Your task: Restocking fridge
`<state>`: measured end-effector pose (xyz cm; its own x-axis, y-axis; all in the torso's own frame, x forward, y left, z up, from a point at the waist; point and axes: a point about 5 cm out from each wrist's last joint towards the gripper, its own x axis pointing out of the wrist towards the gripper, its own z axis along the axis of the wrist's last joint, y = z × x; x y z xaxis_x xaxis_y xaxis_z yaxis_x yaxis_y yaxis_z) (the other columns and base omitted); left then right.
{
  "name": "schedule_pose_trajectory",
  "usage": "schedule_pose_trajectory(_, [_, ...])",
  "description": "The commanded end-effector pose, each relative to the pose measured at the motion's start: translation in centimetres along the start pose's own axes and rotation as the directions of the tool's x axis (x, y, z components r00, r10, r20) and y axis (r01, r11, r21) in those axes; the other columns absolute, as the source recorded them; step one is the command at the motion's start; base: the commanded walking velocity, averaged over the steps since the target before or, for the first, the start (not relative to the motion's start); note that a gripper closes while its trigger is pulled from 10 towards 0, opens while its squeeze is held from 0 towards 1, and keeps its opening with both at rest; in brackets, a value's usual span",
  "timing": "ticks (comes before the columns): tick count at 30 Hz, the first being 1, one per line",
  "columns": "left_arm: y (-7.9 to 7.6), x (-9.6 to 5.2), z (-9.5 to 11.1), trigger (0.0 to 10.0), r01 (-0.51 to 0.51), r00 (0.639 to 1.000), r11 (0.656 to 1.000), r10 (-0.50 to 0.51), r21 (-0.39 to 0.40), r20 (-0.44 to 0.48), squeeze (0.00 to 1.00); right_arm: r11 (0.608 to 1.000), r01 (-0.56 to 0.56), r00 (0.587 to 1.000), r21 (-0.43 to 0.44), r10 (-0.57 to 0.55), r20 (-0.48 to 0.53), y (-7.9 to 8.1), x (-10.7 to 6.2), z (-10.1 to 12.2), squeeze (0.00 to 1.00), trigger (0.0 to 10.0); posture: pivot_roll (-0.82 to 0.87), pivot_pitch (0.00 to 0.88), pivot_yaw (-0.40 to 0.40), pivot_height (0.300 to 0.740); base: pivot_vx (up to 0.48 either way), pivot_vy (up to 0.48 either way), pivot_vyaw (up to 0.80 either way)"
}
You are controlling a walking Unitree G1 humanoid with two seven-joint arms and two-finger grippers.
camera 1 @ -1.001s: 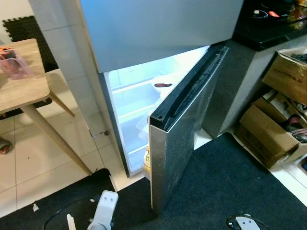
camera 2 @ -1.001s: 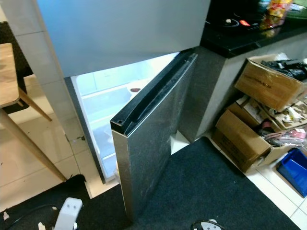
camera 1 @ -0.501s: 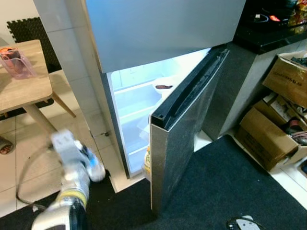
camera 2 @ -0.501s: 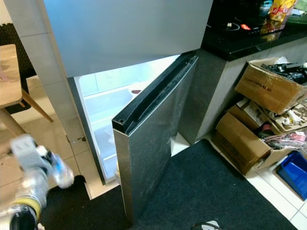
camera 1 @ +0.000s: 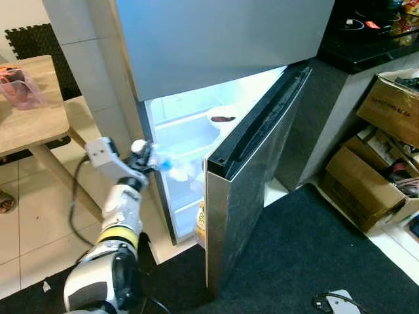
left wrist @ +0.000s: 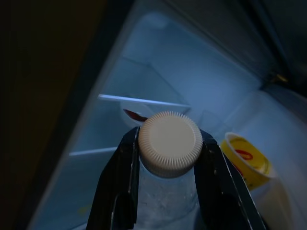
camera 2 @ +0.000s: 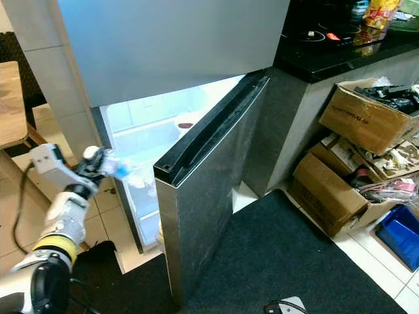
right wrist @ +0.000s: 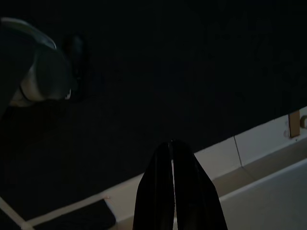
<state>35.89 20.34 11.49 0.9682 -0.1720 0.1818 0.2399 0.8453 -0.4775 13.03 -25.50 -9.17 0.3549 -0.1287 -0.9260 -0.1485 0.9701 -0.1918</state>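
The fridge's lower compartment (camera 1: 186, 140) stands lit, and its grey door (camera 1: 252, 176) is swung partly open toward me. My left gripper (camera 1: 149, 160) is raised at the compartment's left edge, shut on a clear bottle (camera 1: 165, 163). In the left wrist view the bottle's white ribbed cap (left wrist: 170, 143) sits between the two black fingers (left wrist: 120, 187). Inside, a white bowl (camera 1: 221, 116) rests below the upper shelf. A yellow container (left wrist: 247, 160) stands low in the fridge near the door. My right gripper (right wrist: 172, 153) hangs idle over the dark mat, fingers shut together.
A wooden table (camera 1: 26, 124) with a pink container (camera 1: 19, 85) stands at the left. Cardboard boxes (camera 1: 366, 183) pile up at the right under a black counter (camera 1: 373, 39). A dark mat (camera 1: 308, 255) covers the floor by the door.
My left arm has risen from near the floor to the fridge opening, carrying the bottle to the right. The door has not moved.
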Motion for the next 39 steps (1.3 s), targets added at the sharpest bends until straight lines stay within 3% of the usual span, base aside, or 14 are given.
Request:
schedule_pose_trajectory(1, [-1.5, 0.6, -0.6, 10.0, 0.092, 0.996, 0.994, -0.092, -0.064, -0.003, 0.0, 1.0, 0.005, 1.0, 0.002, -0.005, 0.009, 0.0, 0.0, 0.1, 0.0, 10.0, -0.08, 0.0, -0.012, 0.74, 0.0, 0.0, 0.0])
schedule_pose_trajectory(9, [-4.1, 0.8, -3.0, 10.0, 0.211, 0.974, 0.957, -0.222, -0.198, -0.035, 0.0, 1.0, 0.016, 1.0, 0.003, -0.016, 0.009, -0.1, 0.0, 0.1, 0.0, 10.0, -0.08, 0.0, -0.012, 0.74, 0.0, 0.0, 0.0])
schedule_pose_trajectory(13, [-9.7, 0.2, -7.0, 10.0, 0.402, 0.891, 0.85, -0.449, -0.34, -0.071, 0.0, 1.0, 0.017, 1.0, 0.0, -0.017, 0.002, -0.2, 0.0, -0.1, 0.0, 10.0, -0.08, 0.0, -0.013, 0.74, 0.0, 0.0, 0.0])
schedule_pose_trajectory(18, [-12.3, -0.2, -8.4, 10.0, 0.467, 0.842, 0.794, -0.534, -0.388, -0.08, 0.0, 1.0, 0.019, 1.0, -0.005, -0.019, -0.015, -0.1, 0.0, -0.4, 0.0, 10.0, -0.08, 0.0, -0.014, 0.74, 0.0, 0.0, 0.0])
schedule_pose_trajectory(20, [-14.7, -0.5, -9.4, 10.0, 0.522, 0.793, 0.74, -0.604, -0.424, -0.08, 0.0, 0.998, 0.046, 0.993, -0.031, -0.049, -0.103, -0.5, -0.2, -1.9, 0.0, 10.0, -0.08, 0.0, -0.013, 0.74, 0.0, 0.0, 0.0])
schedule_pose_trajectory(23, [-15.6, -0.6, -9.6, 10.0, 0.553, 0.765, 0.712, -0.639, -0.434, -0.075, 0.0, 0.998, 0.044, 0.976, -0.048, -0.053, -0.212, -0.7, -0.5, -4.1, 0.0, 10.0, -0.08, 0.0, -0.012, 0.74, 0.0, 0.0, 0.0])
schedule_pose_trajectory(29, [-14.4, -0.8, -9.4, 10.0, 0.531, 0.783, 0.736, -0.616, -0.42, -0.091, 0.0, 1.0, 0.007, 0.97, -0.026, -0.013, -0.241, -0.1, -0.6, -4.9, 0.0, 10.0, -0.08, 0.0, -0.007, 0.74, 0.0, 0.0, 0.0])
schedule_pose_trajectory(31, [-12.7, -1.2, -9.6, 10.0, 0.48, 0.812, 0.786, -0.566, -0.389, -0.142, 0.0, 1.0, -0.009, 0.975, -0.01, 0.006, -0.221, 0.2, -0.6, -4.8, 0.0, 10.0, -0.08, 0.0, -0.006, 0.74, 0.0, 0.0, 0.0])
schedule_pose_trajectory(33, [-9.7, -2.2, -10.4, 10.0, 0.372, 0.853, 0.881, -0.449, -0.292, -0.266, 0.0, 1.0, -0.029, 0.985, 0.001, 0.029, -0.172, 0.9, -0.3, -4.0, 0.0, 10.0, -0.08, 0.0, -0.005, 0.74, 0.0, 0.0, 0.0])
schedule_pose_trajectory(35, [-9.7, -2.2, -10.4, 10.0, 0.372, 0.853, 0.881, -0.449, -0.292, -0.266, 0.0, 1.0, -0.029, 0.985, 0.001, 0.029, -0.172, 0.9, -0.3, -4.0, 0.0, 10.0, -0.08, 0.0, -0.005, 0.74, 0.0, 0.0, 0.0])
schedule_pose_trajectory(36, [-7.9, -3.1, -11.0, 10.0, 0.305, 0.864, 0.93, -0.36, -0.205, -0.352, 0.0, 0.999, -0.036, 0.988, 0.008, 0.037, -0.149, 1.1, -0.2, -3.5, 0.0, 10.0, -0.08, 0.0, -0.004, 0.74, 0.0, 0.0, 0.0])
schedule_pose_trajectory(37, [-7.9, -3.1, -11.0, 10.0, 0.305, 0.864, 0.93, -0.36, -0.205, -0.352, 0.0, 0.999, -0.036, 0.988, 0.008, 0.037, -0.149, 1.1, -0.2, -3.5, 0.0, 10.0, -0.08, 0.0, -0.004, 0.74, 0.0, 0.0, 0.0])
schedule_pose_trajectory(38, [-6.0, -4.2, -11.6, 10.0, 0.218, 0.869, 0.97, -0.242, -0.106, -0.433, 0.0, 0.999, -0.038, 0.991, 0.01, 0.039, -0.13, 1.3, -0.1, -3.0, 0.0, 10.0, -0.08, 0.0, -0.004, 0.74, 0.0, 0.0, 0.0])
schedule_pose_trajectory(39, [-6.0, -4.2, -11.6, 10.0, 0.218, 0.869, 0.97, -0.242, -0.106, -0.433, 0.0, 0.999, -0.038, 0.991, 0.01, 0.039, -0.13, 1.3, -0.1, -3.0, 0.0, 10.0, -0.08, 0.0, -0.004, 0.74, 0.0, 0.0, 0.0])
